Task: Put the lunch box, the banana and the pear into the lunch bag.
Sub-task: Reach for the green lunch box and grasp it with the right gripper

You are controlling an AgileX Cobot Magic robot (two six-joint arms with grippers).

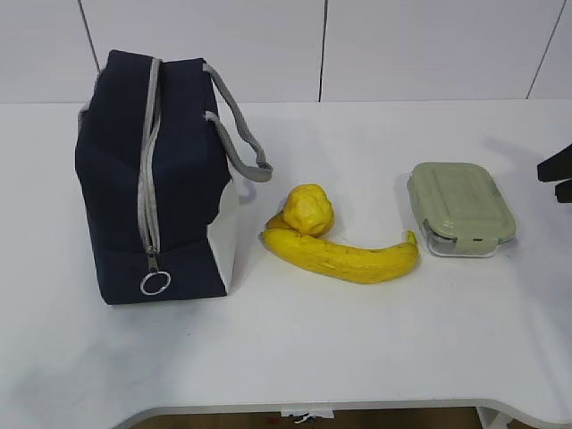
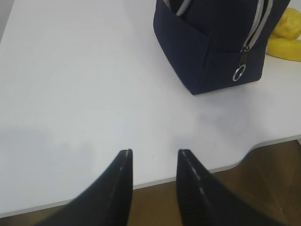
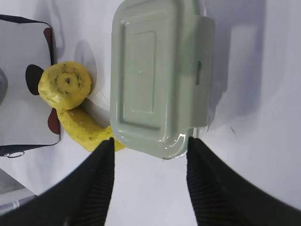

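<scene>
Both tools are standing apart from everything, each with its jaws spread and nothing between them. The left tool [image 2: 154, 155] is hanging over a bare stretch of the white desk [image 1: 357, 340] near its front edge, well short of the lunch bag [image 1: 152, 179], and its two dark fingers [image 2: 120, 188] are gripping nothing. The right tool [image 3: 150, 143] is hovering to the right of the lunch box [image 1: 461, 207], its fingers [image 3: 101, 183] pointing toward the sage-green lid without touching it, as far as I can tell from the wrist view. In the exterior view only a dark bit of that arm [image 1: 559, 174] is showing at the right edge. The navy lunch bag is sitting upright on the left of the desk, its grey zipper [image 1: 148, 161] running down the front face, seemingly done up, with the metal ring pull [image 1: 154, 283] dangling near the bottom, and its grey webbing handles [image 1: 237, 134] are drooping toward the right. Just beside the bag's white side panel, the banana [image 1: 344, 255] is lying on the desk with its curve opening away from me, and the pear [image 1: 308, 210] is resting against it on the far side, touching it near its left end. The lunch box is sitting on the desk to the right of the banana's tip, near it, lid on.
</scene>
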